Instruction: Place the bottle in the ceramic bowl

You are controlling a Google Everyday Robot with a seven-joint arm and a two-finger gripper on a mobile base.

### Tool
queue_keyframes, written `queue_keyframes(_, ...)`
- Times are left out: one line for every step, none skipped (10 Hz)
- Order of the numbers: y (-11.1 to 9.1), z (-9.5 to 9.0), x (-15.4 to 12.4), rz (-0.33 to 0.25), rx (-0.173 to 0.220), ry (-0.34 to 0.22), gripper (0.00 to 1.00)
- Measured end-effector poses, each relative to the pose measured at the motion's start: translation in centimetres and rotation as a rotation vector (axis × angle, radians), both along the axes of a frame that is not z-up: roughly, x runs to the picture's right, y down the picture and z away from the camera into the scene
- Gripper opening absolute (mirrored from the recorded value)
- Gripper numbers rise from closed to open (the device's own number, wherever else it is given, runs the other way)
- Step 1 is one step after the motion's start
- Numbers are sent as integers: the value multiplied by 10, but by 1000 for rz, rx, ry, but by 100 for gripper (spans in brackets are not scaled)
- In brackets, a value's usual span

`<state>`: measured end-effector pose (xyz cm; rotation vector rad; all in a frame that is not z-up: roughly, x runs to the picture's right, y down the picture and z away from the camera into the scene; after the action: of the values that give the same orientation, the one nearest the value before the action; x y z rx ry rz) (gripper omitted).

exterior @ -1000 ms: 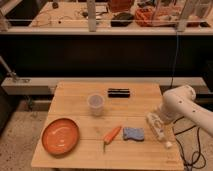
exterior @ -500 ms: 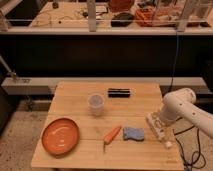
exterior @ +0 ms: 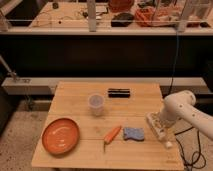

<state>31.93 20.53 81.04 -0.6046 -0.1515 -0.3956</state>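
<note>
The bottle [exterior: 161, 132] is slim and whitish and lies on the wooden table [exterior: 80, 92] near its right edge, with its cap toward the front. The gripper [exterior: 156, 120] hangs from the white arm [exterior: 181, 106] and sits right over the bottle's far end, hiding part of it. The ceramic bowl [exterior: 60, 135] is a wide orange dish at the front left of the table, far from the gripper, with nothing in it.
A translucent plastic cup [exterior: 96, 103] stands mid-table. A black flat object [exterior: 119, 92] lies behind it. A carrot [exterior: 112, 134] and a blue sponge [exterior: 134, 133] lie between the bowl and the bottle. A dark shelf unit stands behind the table.
The arm has shifted only slightly over the bottle. The bottle still lies in the same place on the table.
</note>
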Motion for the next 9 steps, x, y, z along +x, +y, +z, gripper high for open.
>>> queue_keyframes(-1,0,0,-1,0,0,69)
queue_keyframes(0,-1,0,-1,-1,1,59)
queue_keyframes(0,-1,0,-1,-2,0,52)
queue_keyframes(0,-1,1,-2,-2,-2,41)
queue_keyframes(-2,-3,1,-5,-5,0,33)
queue_keyframes(-3,-5,2,-5,-5,2,32)
queue_keyframes(-8,-7,2,0,2,2,32)
queue_keyframes(-7,-9,3,-1,-2,2,32)
queue_keyframes(-6,-10,1,-4,-6,-2,35)
